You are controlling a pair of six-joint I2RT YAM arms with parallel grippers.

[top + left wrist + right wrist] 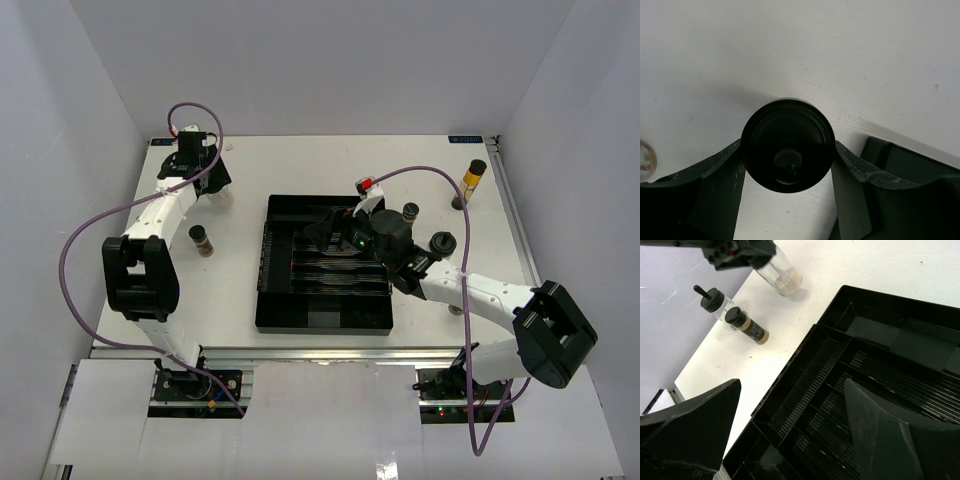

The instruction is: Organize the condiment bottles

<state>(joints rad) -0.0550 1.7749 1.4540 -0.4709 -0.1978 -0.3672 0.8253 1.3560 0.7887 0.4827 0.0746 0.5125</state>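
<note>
Gripping the black cap of a clear bottle [787, 127], the left pincer [788, 154] is closed on it, with a finger [720, 175] touching each side. This bottle has pale grains in it and is by the far left corner of the table [300, 165]. I cannot tell if it stands on the table or is lifted. Near it, on the left side of the table, a knob bottle [714, 300] and a brown bottle [747, 325] are a little way apart.

The right pincer [792, 382] is open wide and holds nothing. It hangs over the black tray [325, 318] in the middle of the table. The tray has long slots. Between the tray and the right edge stand a small black-capped bottle [410, 212] and a second knob bottle [441, 242]. A yellow bottle [473, 178] stands near the far right corner.
</note>
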